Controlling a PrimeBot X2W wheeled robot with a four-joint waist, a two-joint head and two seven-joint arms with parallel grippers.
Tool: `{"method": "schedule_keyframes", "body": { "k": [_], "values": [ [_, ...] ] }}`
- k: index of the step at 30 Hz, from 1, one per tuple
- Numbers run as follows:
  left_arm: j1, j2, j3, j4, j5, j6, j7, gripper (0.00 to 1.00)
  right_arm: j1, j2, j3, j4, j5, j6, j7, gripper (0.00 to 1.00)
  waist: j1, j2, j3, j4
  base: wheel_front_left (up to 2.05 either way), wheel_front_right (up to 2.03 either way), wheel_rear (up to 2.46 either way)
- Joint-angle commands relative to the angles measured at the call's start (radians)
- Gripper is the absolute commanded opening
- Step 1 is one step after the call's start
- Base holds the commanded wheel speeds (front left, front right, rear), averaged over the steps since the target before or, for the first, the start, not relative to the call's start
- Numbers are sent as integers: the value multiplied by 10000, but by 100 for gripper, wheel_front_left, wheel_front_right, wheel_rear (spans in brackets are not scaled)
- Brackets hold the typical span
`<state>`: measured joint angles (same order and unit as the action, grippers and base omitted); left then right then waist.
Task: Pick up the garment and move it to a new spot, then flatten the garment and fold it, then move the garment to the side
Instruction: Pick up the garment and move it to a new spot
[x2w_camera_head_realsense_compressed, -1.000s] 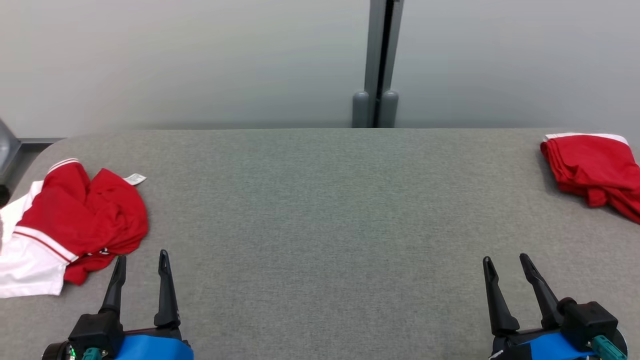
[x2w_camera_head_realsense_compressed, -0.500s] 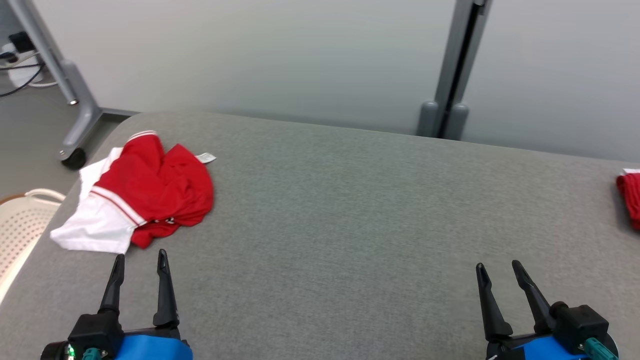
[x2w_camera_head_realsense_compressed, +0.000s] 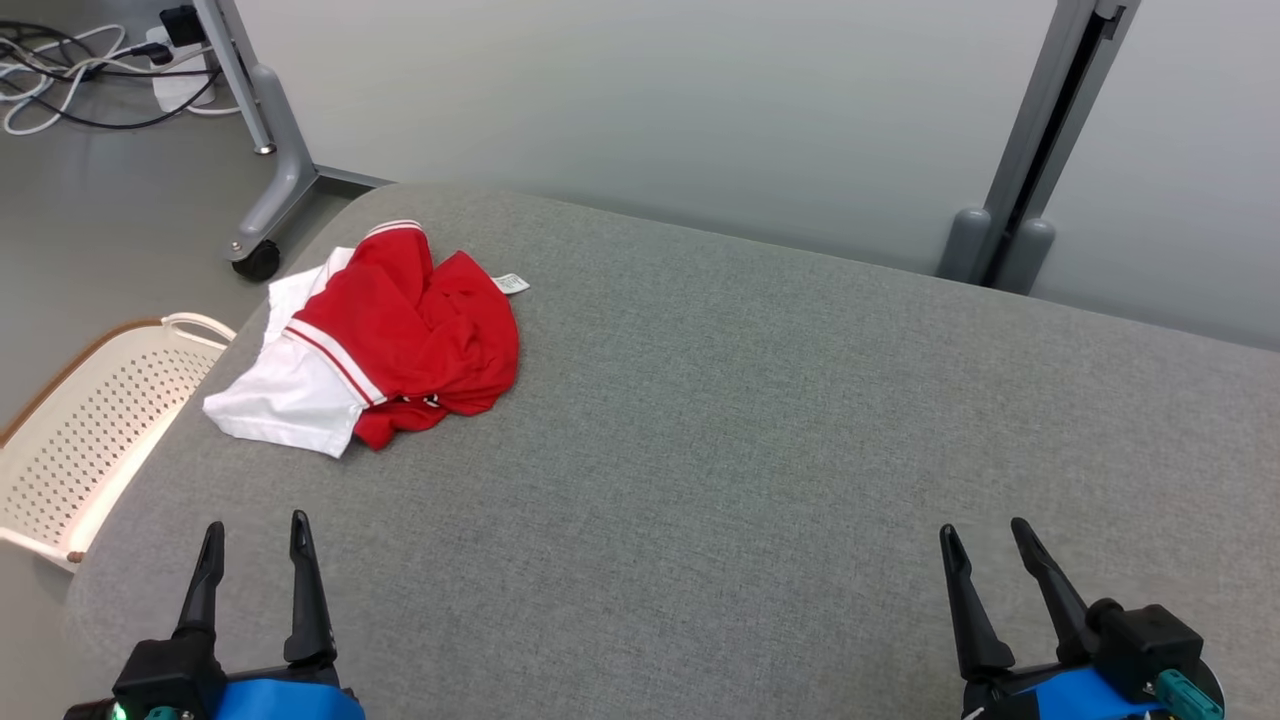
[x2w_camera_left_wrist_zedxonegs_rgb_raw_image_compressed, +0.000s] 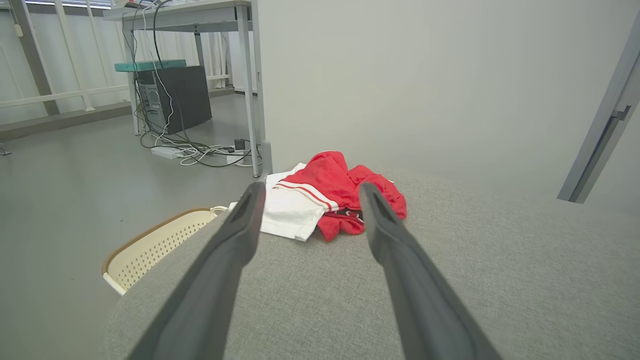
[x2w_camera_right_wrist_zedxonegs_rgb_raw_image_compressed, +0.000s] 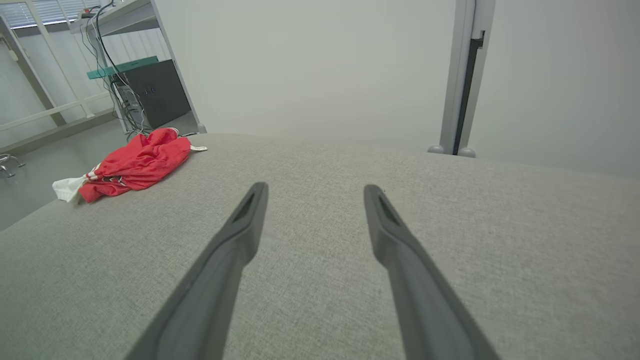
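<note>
garment (x2w_camera_head_realsense_compressed: 400, 340) is a crumpled heap, mostly red, with a white panel on its left side edged by thin red and white striping. a red ribbed band with white stripes sticks up at the far end, and a small white label (x2w_camera_head_realsense_compressed: 511, 284) pokes out on the right edge. some dark print shows at the near edge, too small to read. it lies on the grey fabric table (x2w_camera_head_realsense_compressed: 750, 430) near the far-left corner, white part close to the left edge. a cream perforated basket (x2w_camera_head_realsense_compressed: 90, 440) sits lower down, just off that edge. left gripper (x2w_camera_head_realsense_compressed: 255, 522) is at the near-left of the table, fingers spread, nothing between them. garment is ahead of it and slightly to its right, well apart, no contact. in the left wrist view the heap sits framed between the two fingertips, farther along the table. right gripper (x2w_camera_head_realsense_compressed: 982, 528) is at the near-right, fingers also spread and empty, over bare table. garment is far across to its left, well apart. in the right wrist view it shows at the upper left, beyond the left finger.
</note>
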<state>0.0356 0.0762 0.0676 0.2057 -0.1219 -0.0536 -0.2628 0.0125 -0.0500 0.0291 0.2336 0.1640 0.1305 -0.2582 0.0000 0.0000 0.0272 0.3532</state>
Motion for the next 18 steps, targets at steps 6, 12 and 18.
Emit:
{"method": "schedule_keyframes", "body": {
  "k": [6,12,18],
  "values": [
    [58,67,95,16,-46,12,-28,100,-79,-12,112,79,48,5,-63,100,0,0,-2,44,0,0,0],
    [-180,118,296,101,-146,54,-28,100,-111,-12,162,9,42,5,-66,100,0,0,73,-206,0,0,0],
    [-1147,288,564,195,-323,73,-26,100,-323,-16,179,-419,-253,5,-19,100,0,0,478,-608,0,0,0]
  ]
}}
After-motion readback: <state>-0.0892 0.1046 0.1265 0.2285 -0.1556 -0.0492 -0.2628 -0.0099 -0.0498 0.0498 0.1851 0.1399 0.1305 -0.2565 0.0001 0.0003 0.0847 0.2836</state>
